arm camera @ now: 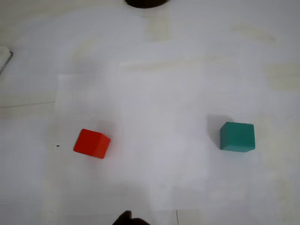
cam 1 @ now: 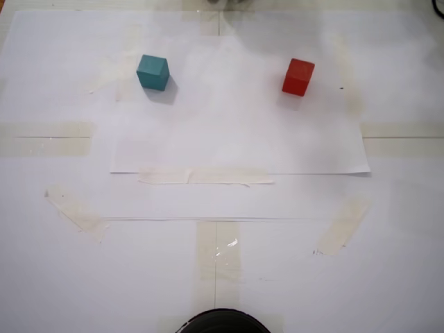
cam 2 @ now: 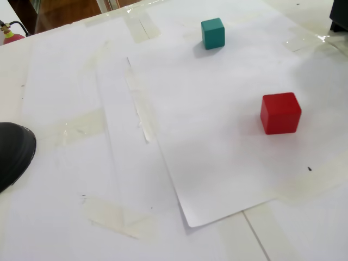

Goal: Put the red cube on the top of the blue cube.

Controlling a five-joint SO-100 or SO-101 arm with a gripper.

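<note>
The red cube (cam 1: 298, 75) sits on the white paper sheet at the right in a fixed view, and on the left in the wrist view (arm camera: 92, 143). The blue cube (cam 1: 152, 71), teal in colour, rests apart from it on the same sheet, at the left in that fixed view and on the right in the wrist view (arm camera: 237, 136). Both also show in another fixed view: red cube (cam 2: 280, 112), blue cube (cam 2: 212, 32). Only a small dark tip of my gripper (arm camera: 127, 218) pokes in at the wrist view's bottom edge, well away from both cubes. Its jaws are hidden.
White paper sheets (cam 1: 236, 139) are taped to the table with beige tape strips (cam 1: 205, 176). A black rounded object (cam 1: 222, 322) sits at the table's near edge, seen too at the left (cam 2: 13, 152). A dark part (cam 2: 340, 16) shows at the top right.
</note>
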